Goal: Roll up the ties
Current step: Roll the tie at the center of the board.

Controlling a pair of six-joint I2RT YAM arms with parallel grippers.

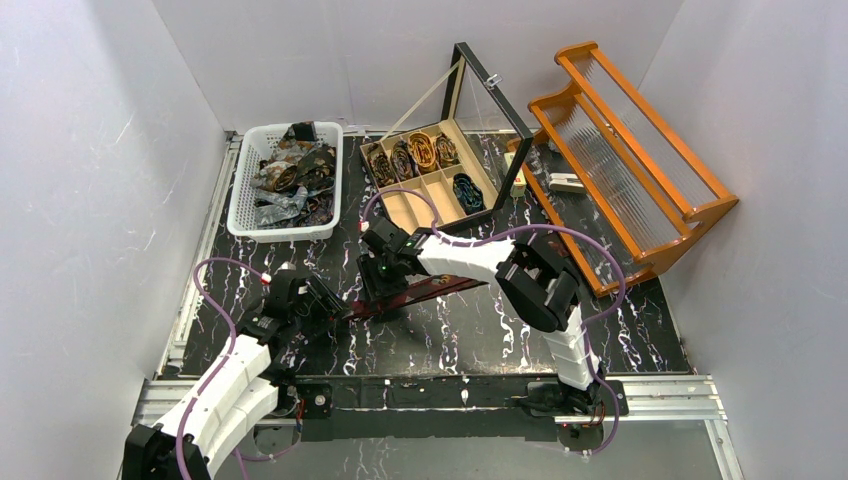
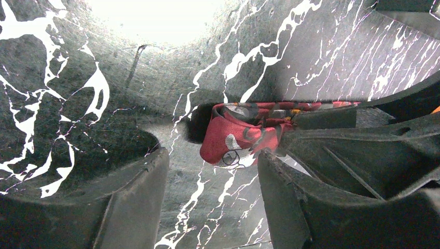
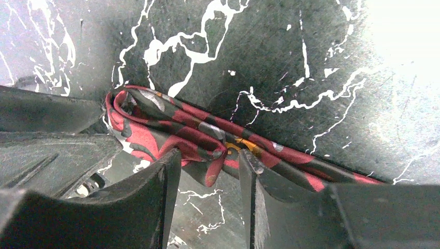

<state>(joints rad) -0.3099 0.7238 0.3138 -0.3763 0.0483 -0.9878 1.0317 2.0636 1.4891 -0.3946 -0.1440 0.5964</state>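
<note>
1. The red-and-black patterned fabric necktie (image 1: 440,288) lies on the black white-veined tabletop (image 1: 480,335) at the centre of the top view, with its left end folded over.
2. The left gripper (image 2: 211,155) has its jaws wide apart with nothing between them. The folded end lies just beyond the tips.
3. The right gripper (image 3: 208,155) has narrower jaws astride a fold of the necktie. Whether they pinch it cannot be told.

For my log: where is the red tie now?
Top view: the red tie lies on the table, centre-front, its bunched end between the left gripper and right gripper.
</note>
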